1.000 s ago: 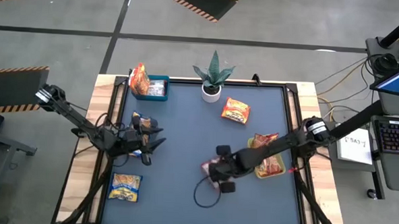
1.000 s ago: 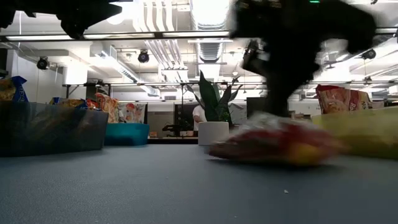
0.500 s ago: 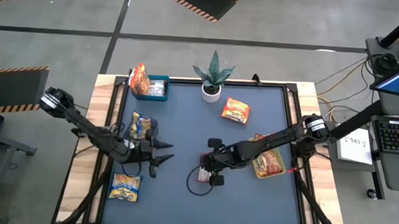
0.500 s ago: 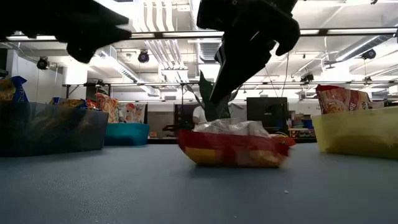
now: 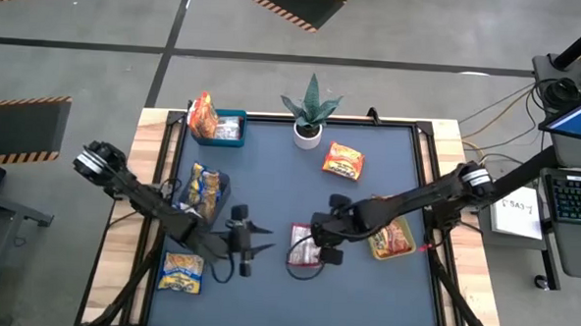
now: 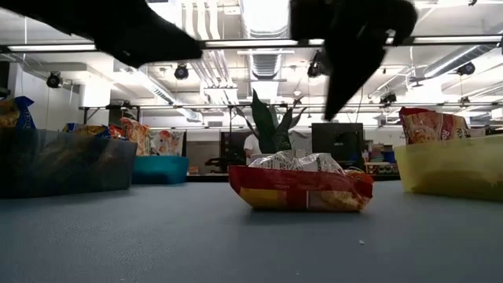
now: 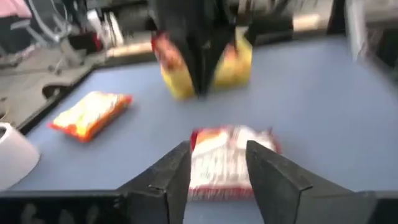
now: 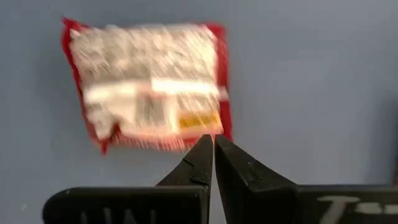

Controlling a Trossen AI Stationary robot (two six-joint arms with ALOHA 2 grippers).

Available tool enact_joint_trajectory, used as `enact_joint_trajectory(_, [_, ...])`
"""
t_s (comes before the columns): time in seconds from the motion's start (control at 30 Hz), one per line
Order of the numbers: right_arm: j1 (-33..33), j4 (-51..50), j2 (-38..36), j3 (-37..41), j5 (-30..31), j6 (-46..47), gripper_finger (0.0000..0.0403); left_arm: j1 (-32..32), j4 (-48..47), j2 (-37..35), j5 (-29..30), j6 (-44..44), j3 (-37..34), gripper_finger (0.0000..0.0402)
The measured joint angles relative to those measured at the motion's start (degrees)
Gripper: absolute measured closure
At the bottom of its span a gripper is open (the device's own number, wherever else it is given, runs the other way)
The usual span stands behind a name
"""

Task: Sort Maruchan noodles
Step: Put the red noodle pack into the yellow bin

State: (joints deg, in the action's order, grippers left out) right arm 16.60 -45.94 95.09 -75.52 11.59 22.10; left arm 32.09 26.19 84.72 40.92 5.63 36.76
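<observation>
A red-and-white noodle packet (image 5: pixel 303 245) lies flat on the blue table top (image 5: pixel 270 172), printed back up, also in the low view (image 6: pixel 302 187). My left gripper (image 5: pixel 259 243) is moving open toward it from the left. The fingers point at the packet (image 7: pixel 230 158) and are still short of it. My right gripper (image 5: pixel 320 245) is shut and hangs above the packet's right edge. Its tips (image 8: pixel 213 140) are clear of the packet (image 8: pixel 146 84), and the low view shows the right gripper (image 6: pixel 330 110) well above it. An orange packet (image 5: pixel 343 161) lies farther back.
A blue bin (image 5: pixel 219 127) with packets stands at the far left, and a dark bin (image 5: pixel 203 187) with yellow-and-blue packets sits beside my left arm. Another such packet (image 5: pixel 183 271) lies at the near left. A yellow-green bin (image 5: pixel 390 237) holds orange packets at the right. A potted plant (image 5: pixel 309 120) stands at the back.
My left gripper has swung from the dark bin toward the table's middle and near edge, dropping and still moving toward the red-and-white packet. My shut right gripper, which was down on that packet, has risen clear. The packet has shifted a little and now lies flat.
</observation>
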Motion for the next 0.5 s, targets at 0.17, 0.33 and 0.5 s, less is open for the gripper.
enact_joint_trajectory(0.17, [-0.04,-6.43,-4.4,0.79,-4.13,11.65,0.0394,-1.4,-6.76,5.65,-4.14,1.09,6.3,0.0305])
enact_joint_trajectory(0.33, [0.0,-6.12,-6.2,1.13,-9.18,19.11,0.0394,-4.89,-6.49,11.41,-16.78,1.34,9.62,0.0352])
enact_joint_trajectory(0.5, [0.02,-5.97,-5.79,1.24,-12.03,21.52,0.0371,-7.36,-5.07,16.66,-27.21,3.49,11.45,0.0394])
